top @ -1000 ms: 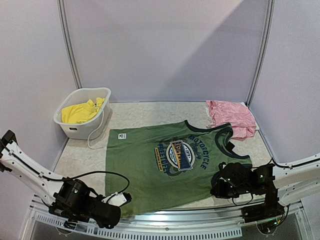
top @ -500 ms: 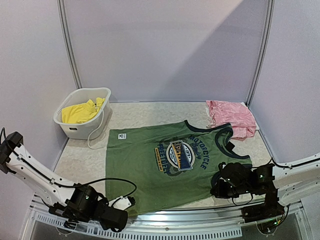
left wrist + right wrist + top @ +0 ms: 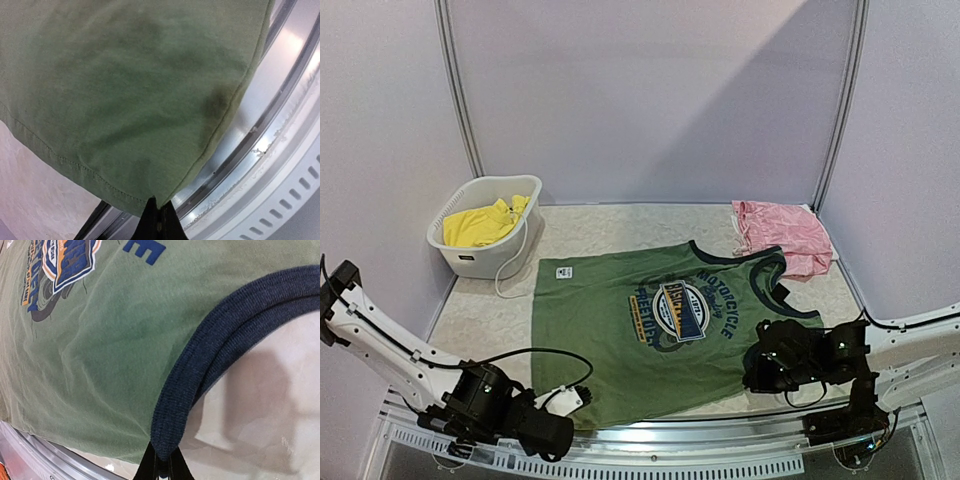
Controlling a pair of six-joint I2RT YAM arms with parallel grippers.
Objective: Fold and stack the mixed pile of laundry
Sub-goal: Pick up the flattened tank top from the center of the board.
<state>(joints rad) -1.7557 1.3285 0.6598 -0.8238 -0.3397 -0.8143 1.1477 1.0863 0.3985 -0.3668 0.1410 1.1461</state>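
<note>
Left wrist view shows the left gripper (image 3: 158,214) clenched on the near hem corner of the olive-green cotton tank top (image 3: 620,340), which lies spread flat on the pale marbled table (image 3: 485,310). The right gripper (image 3: 161,463) pinches its navy ribbed armhole trim. Light and limp, the top will likely sag unless carried by its stitched edges.

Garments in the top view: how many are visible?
3: green tank top spread flat mid-table; pink garment at the far right; yellow shorts in the white basket, far left. Others may be hidden in it.
</note>
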